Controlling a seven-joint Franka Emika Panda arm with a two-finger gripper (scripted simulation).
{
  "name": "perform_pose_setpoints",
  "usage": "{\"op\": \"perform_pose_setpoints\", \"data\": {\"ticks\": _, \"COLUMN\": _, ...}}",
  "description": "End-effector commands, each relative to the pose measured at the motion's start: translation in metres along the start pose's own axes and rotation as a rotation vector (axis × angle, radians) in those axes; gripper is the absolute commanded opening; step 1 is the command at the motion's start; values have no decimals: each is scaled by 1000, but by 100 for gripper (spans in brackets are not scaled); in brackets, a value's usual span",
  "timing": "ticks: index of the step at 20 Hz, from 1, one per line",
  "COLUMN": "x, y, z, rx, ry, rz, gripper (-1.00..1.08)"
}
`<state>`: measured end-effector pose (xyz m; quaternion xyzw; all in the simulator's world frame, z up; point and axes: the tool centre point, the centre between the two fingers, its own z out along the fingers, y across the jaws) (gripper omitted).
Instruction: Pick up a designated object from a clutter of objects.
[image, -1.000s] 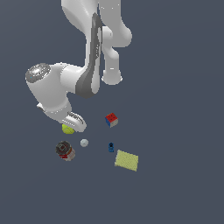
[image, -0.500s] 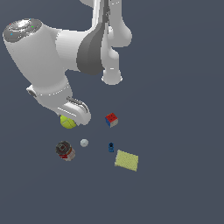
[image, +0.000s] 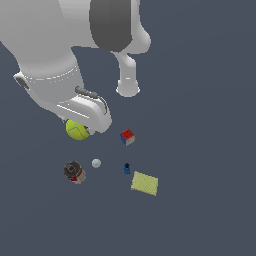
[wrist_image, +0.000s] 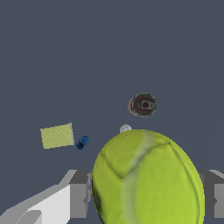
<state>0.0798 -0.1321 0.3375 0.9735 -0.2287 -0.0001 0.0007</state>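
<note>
The yellow-green tennis ball (image: 76, 130) with a pale seam sits between my gripper's fingers and hangs above the floor. It fills the near part of the wrist view (wrist_image: 148, 179), with a grey finger (wrist_image: 78, 199) on either side of it. My gripper (image: 80, 128) is shut on the ball; the white hand hides its fingertips in the exterior view. Below lie the tiny white ball (image: 96, 163), the dark can with a red band (image: 74, 172), the small blue piece (image: 127, 168), the flat yellow pad (image: 145, 183) and the red-blue-white cube (image: 127, 136).
The arm's white base post (image: 128, 85) stands behind the clutter. The large white arm links (image: 55, 45) fill the upper part of the exterior view's left. In the wrist view the can (wrist_image: 143, 105), white ball (wrist_image: 125, 128), blue piece (wrist_image: 82, 142) and pad (wrist_image: 57, 135) lie below.
The arm has risen toward the camera with the tennis ball held in the gripper. The other objects have not moved.
</note>
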Motion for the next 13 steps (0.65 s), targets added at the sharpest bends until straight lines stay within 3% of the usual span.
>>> {"op": "perform_pose_setpoints", "data": {"ticks": 1, "x": 2, "y": -7, "z": -15, "rx": 0, "ry": 0, "rz": 0, "gripper": -100}}
{"op": "perform_pose_setpoints", "data": {"ticks": 13, "x": 7, "y": -19, "z": -38, "rx": 1, "ry": 0, "rz": 0, "gripper": -100}}
